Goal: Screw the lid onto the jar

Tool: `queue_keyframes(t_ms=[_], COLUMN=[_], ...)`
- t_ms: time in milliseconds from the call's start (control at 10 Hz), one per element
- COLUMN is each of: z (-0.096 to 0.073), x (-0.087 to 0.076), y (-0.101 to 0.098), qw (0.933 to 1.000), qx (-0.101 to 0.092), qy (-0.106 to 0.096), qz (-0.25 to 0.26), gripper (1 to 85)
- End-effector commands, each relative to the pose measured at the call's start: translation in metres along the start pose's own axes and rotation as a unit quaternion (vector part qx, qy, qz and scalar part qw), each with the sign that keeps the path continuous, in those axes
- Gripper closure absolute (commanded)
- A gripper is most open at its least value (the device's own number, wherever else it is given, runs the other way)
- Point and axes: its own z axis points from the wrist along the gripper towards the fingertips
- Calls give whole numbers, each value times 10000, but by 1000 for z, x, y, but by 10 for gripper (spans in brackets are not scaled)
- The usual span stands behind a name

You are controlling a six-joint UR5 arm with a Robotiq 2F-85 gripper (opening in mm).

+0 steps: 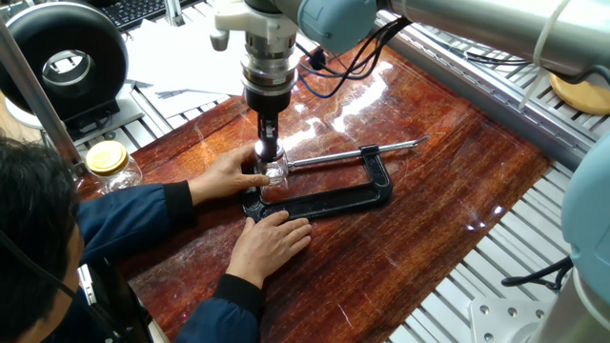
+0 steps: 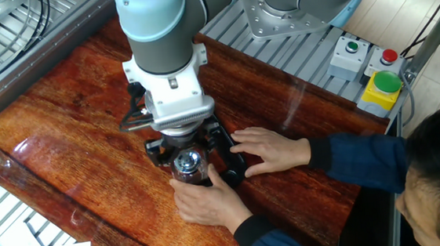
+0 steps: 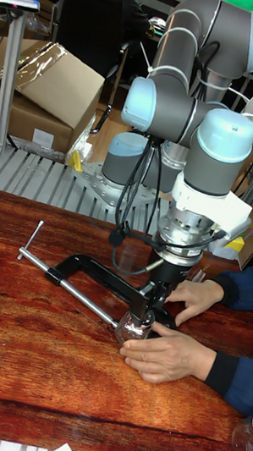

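Observation:
The small clear jar [image 1: 275, 173] stands on the wooden table, held by a person's hand [image 1: 227, 174]. My gripper [image 1: 268, 152] points straight down over the jar's mouth, its fingers shut on the lid [image 1: 268, 156], which sits on the jar's neck. In the other fixed view the jar [image 2: 188, 166] shows just under the gripper [image 2: 184, 151], with the lid in plain sight. The tall fixed view shows the gripper [image 3: 153, 305] above the jar [image 3: 135, 325], with fingers of the hand [image 3: 167, 354] against the glass.
A black C-clamp [image 1: 329, 198] lies beside the jar, and the person's other hand [image 1: 273, 239] presses on it. A rounder jar with a yellow lid [image 1: 110, 164] stands at the table's left edge. A button box [image 2: 381, 85] sits off the table.

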Motion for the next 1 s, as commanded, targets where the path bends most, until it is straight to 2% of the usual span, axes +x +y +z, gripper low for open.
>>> queue_keyframes(t_ms=[0, 200, 400, 700, 900], z=[-1, 0, 1, 3, 3], x=[-3, -2, 1, 7, 8], y=[-4, -6, -3, 2, -1], qw=[9981, 9962, 9946, 9930, 9926], qx=[66, 92, 35, -50, -12], qy=[-62, -45, -20, -18, -11], qz=[-607, -861, -1036, -1179, -1218], gripper=[223, 223, 223, 223, 223])
